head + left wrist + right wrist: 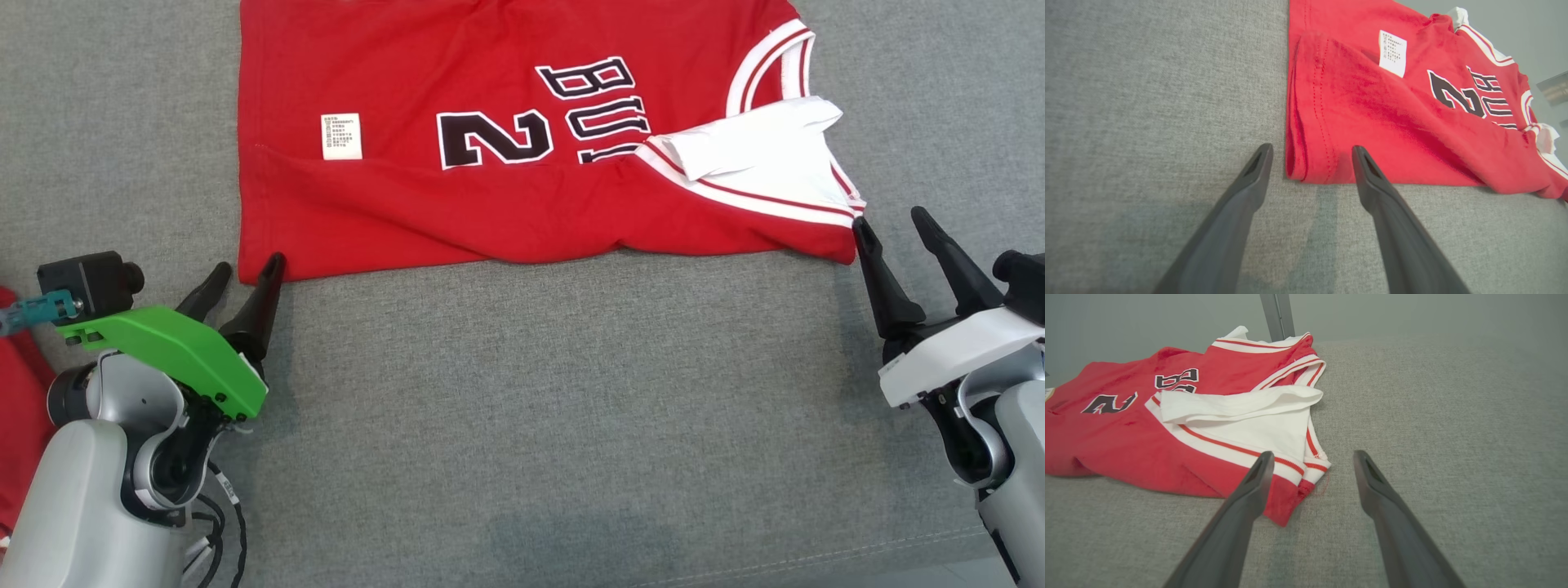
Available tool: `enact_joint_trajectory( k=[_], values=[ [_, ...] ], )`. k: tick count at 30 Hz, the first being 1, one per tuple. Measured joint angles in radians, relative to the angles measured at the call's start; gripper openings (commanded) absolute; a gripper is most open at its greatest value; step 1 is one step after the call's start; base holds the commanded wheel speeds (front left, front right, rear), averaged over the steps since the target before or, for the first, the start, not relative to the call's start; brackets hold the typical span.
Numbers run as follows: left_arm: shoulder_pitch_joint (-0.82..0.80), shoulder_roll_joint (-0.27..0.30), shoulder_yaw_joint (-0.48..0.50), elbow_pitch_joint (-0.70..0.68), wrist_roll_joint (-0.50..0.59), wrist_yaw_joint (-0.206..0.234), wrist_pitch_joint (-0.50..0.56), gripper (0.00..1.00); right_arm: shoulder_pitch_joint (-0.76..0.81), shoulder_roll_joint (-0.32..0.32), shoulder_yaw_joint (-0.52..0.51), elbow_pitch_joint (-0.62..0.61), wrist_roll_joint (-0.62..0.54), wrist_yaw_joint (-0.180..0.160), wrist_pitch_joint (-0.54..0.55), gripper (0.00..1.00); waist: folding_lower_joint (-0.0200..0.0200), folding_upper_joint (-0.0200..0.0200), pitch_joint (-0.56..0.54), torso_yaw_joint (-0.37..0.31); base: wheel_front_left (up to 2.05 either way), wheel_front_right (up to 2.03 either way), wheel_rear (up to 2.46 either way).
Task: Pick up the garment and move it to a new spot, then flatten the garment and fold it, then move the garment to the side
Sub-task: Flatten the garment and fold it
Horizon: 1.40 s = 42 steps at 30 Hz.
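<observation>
The grey bench [522, 408] is big and soft-looking. A red garment [506, 204] lies on its far half, folded over, with a black number 2 and white trim. The left hand [251, 263] sits at the near left corner of the garment, its fingers wide apart and holding nothing. The right hand [888, 216] sits at the near right corner, wide apart too, and holding nothing. A little white tag [341, 136] shows on the red cloth.

Left claw [251, 265] wears green housing [175, 353]; right claw [890, 218] wears white.
</observation>
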<state>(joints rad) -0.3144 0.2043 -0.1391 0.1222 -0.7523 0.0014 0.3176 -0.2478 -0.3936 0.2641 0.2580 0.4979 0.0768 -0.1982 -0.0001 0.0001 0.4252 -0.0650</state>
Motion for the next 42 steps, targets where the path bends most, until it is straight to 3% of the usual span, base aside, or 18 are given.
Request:
enact_joint_trajectory(
  k=[26, 27, 29, 31, 32, 33, 34, 42],
  values=[
    [-0.067, -0.003, -0.046, 0.038, 0.000, 0.011, 0.074, 1.00, -0.063, 0.054, 0.023, 0.090, 0.076, 0.011, 0.085, 0.98, 0.0000, 0.0000, 0.031, 0.017, 0.00, 0.00, 0.00],
    [-0.070, -0.003, -0.049, 0.041, 0.000, 0.011, 0.077, 1.00, -0.070, 0.054, 0.025, 0.094, 0.076, 0.011, 0.087, 0.89, 0.0000, 0.0000, 0.032, 0.018, 0.00, 0.00, 0.00],
    [-0.076, -0.003, -0.055, 0.047, 0.000, 0.011, 0.084, 1.00, -0.084, 0.055, 0.027, 0.100, 0.076, 0.011, 0.095, 0.48, 0.0000, 0.0000, 0.035, 0.020, 0.00, 0.00, 0.00],
    [-0.079, -0.003, -0.058, 0.050, 0.000, 0.010, 0.087, 1.00, -0.096, 0.056, 0.029, 0.107, 0.079, 0.012, 0.097, 0.27, 0.0000, 0.0000, 0.037, 0.022, 0.00, 0.00, 0.00],
    [-0.081, -0.003, -0.060, 0.052, -0.001, 0.008, 0.089, 1.00, -0.101, 0.057, 0.028, 0.110, 0.087, 0.015, 0.103, 0.09, 0.0000, 0.0000, 0.038, 0.023, 0.00, 0.00, 0.00],
    [-0.084, -0.004, -0.062, 0.055, -0.002, 0.007, 0.095, 0.76, -0.104, 0.058, 0.028, 0.113, 0.095, 0.019, 0.104, 0.00, 0.0000, 0.0000, 0.039, 0.023, 0.00, 0.00, 0.00],
    [-0.087, -0.004, -0.065, 0.056, -0.002, 0.003, 0.099, 0.00, -0.108, 0.060, 0.028, 0.117, 0.100, 0.019, 0.104, 0.00, 0.0000, 0.0000, 0.040, 0.024, 0.00, 0.00, 0.00],
    [-0.093, -0.006, -0.093, 0.063, -0.044, -0.047, 0.143, 0.00, -0.118, 0.046, 0.023, 0.135, 0.118, 0.029, 0.107, 0.00, 0.0000, 0.0000, 0.029, 0.030, 0.00, 0.00, 0.00]
  ],
)
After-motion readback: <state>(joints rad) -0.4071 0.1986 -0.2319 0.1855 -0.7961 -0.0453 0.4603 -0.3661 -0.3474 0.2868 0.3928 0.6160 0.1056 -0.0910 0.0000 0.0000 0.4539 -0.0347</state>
